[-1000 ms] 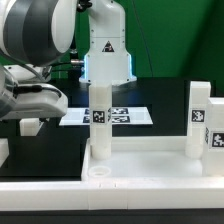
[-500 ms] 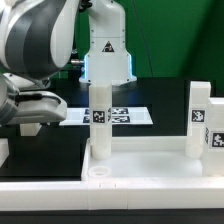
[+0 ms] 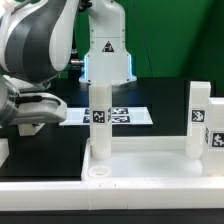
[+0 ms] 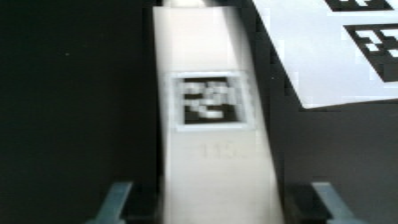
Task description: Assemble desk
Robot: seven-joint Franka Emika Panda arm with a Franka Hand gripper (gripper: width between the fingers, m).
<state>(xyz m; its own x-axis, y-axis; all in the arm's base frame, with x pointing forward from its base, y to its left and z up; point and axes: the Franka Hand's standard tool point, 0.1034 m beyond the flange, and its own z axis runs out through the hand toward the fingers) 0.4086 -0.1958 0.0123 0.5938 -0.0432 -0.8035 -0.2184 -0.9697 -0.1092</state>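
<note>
The desk's white slab point(image 3: 140, 162) lies at the front with three square legs standing upright in its sockets, one in the middle point(image 3: 99, 120) and two at the exterior view's right point(image 3: 200, 118). A fourth white leg point(image 4: 214, 110) with a black-and-white tag lies flat on the black table; its end shows under my hand in the exterior view point(image 3: 30, 127). My gripper point(image 4: 221, 203) is low over this leg at the exterior view's left point(image 3: 32, 118). It is open, with one finger on each side of the leg and a dark gap to each.
The marker board point(image 3: 122, 116) lies on the table behind the slab and shows beside the lying leg in the wrist view point(image 4: 347, 50). The robot's base point(image 3: 108, 55) stands at the back. Another white piece point(image 3: 3, 150) sits at the far left edge.
The arm shifted slightly lower over the lying leg, then held still. The desk parts have not moved.
</note>
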